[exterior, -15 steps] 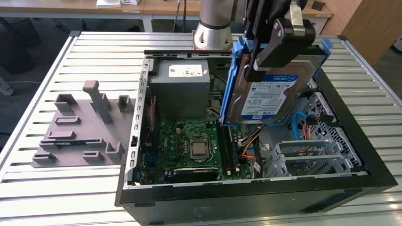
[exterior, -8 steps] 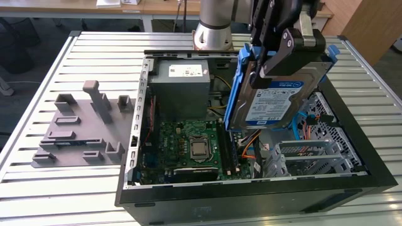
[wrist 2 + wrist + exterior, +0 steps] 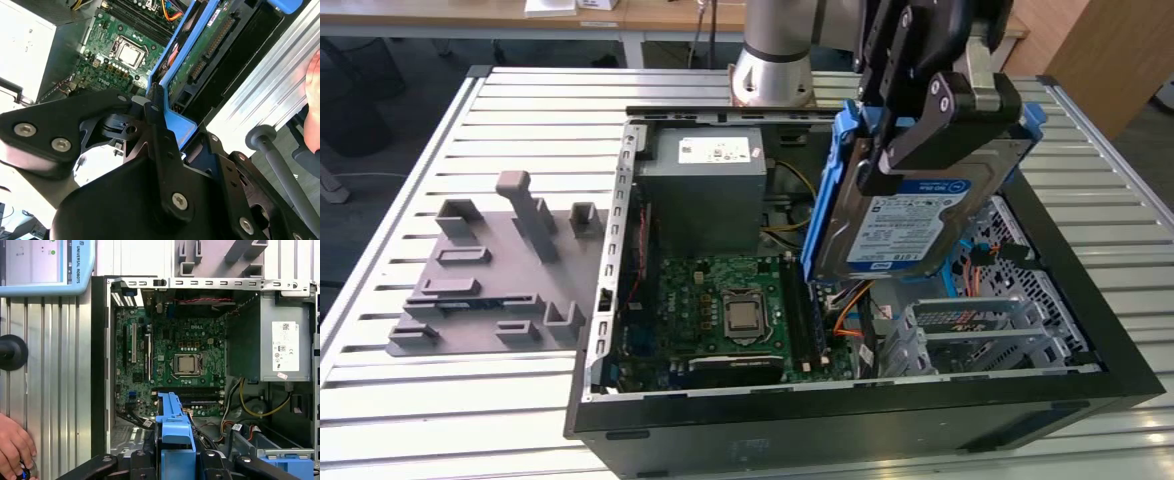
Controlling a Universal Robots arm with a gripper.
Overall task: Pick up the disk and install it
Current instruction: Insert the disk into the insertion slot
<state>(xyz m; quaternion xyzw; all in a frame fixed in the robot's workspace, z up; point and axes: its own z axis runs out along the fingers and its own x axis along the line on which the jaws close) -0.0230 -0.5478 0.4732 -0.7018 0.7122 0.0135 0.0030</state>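
Above the open case: disk in the claw, not yet seated

Over the far side of the computer case, towards the exterior view's right, the gripper is clamped on the disk, one finger across its labelled face and the other behind it. The disk hangs clear of everything below, tipped steeply so that its label faces the exterior camera and its blue frame runs down the edge nearest the motherboard. In the second wrist view its green circuit side and connector edge point away from the claw. In the first wrist view the blue frame juts out over the board.

The picking up looks done, and the work stands in the carrying and installing part. The silver drive cage sits low in the case just below and in front of the disk, with orange and blue cables beside it. The grey power supply is well apart, towards the exterior view's left.

Seating the disk would, I judge, call for taking out that steep tilt and lining the blue frame up with the cage's rails, connector end the right way round. The cables beside the cage are the likeliest thing to foul. A person's hand rests on the slatted table near the case
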